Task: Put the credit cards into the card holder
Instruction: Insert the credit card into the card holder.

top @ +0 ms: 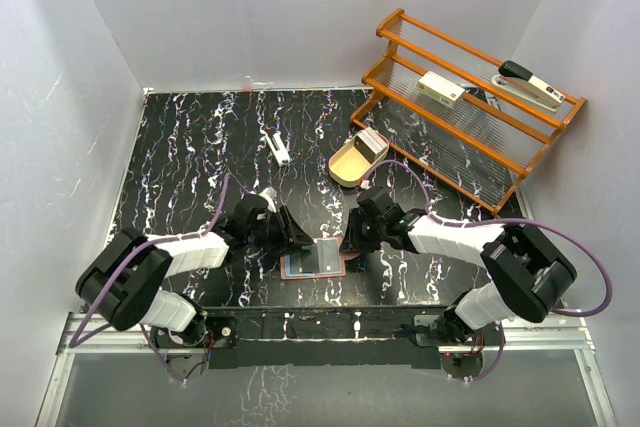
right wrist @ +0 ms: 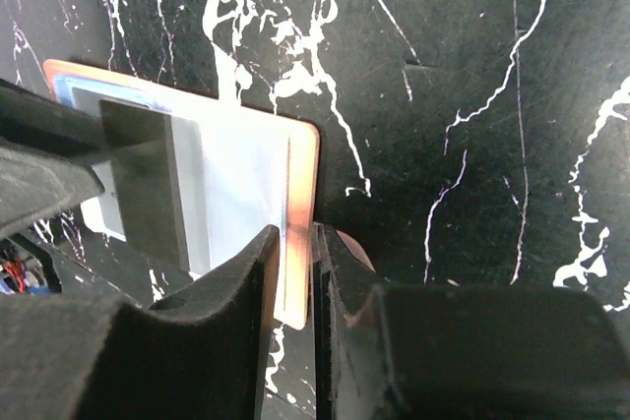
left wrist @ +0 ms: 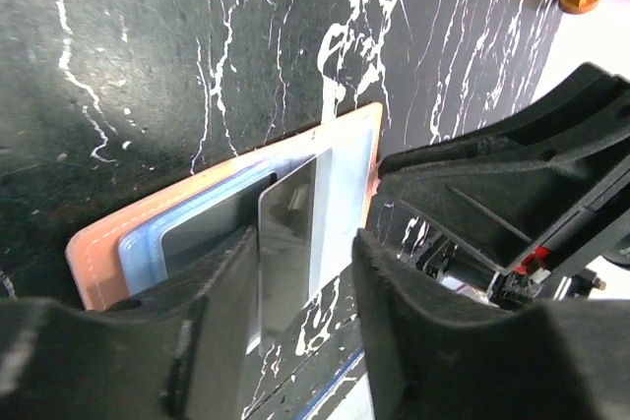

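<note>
The card holder [top: 296,271] lies open on the table, salmon rim around a pale blue-grey inside [left wrist: 98,243]. One dark grey credit card [left wrist: 285,233] lies on its inside, partly in a pocket; it also shows in the right wrist view [right wrist: 148,179]. My left gripper [top: 293,235] hovers over that card with its jaws wide apart [left wrist: 303,241], one finger against the card's edge. My right gripper [top: 348,243] is slightly open at the holder's right edge [right wrist: 295,238], letting go of the salmon rim [right wrist: 301,169]. More credit cards [top: 372,143] are stacked in the tan tray.
The tan oval wooden tray [top: 344,169] sits behind the holder. An orange wooden rack [top: 470,137] at the back right carries a white box with a red mark [top: 441,89] and a stapler [top: 530,85]. A small white object [top: 278,149] lies mid-table.
</note>
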Robot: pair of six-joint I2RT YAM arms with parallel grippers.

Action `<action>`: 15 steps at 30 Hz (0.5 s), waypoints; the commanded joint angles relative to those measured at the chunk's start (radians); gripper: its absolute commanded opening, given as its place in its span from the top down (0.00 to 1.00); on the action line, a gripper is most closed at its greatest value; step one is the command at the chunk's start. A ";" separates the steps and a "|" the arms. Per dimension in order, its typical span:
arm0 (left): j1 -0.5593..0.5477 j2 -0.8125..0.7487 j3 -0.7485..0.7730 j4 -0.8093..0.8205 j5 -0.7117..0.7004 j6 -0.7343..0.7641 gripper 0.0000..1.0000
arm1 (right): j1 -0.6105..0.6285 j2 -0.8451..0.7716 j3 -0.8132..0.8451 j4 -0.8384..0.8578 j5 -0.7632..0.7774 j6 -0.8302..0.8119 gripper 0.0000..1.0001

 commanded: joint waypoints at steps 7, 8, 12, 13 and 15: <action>-0.002 -0.129 0.067 -0.275 -0.096 0.057 0.50 | 0.008 -0.110 0.073 -0.054 -0.069 -0.012 0.76; -0.001 -0.126 0.062 -0.265 -0.086 0.050 0.49 | 0.009 -0.112 0.069 -0.048 -0.075 -0.009 0.76; -0.003 -0.108 0.048 -0.244 -0.070 0.034 0.49 | 0.011 -0.098 0.056 -0.030 -0.076 -0.007 0.77; -0.004 -0.103 0.044 -0.240 -0.068 0.033 0.49 | 0.011 -0.094 0.049 -0.027 -0.075 -0.007 0.77; -0.006 -0.099 0.037 -0.228 -0.064 0.028 0.49 | 0.012 -0.088 0.038 -0.014 -0.073 -0.006 0.77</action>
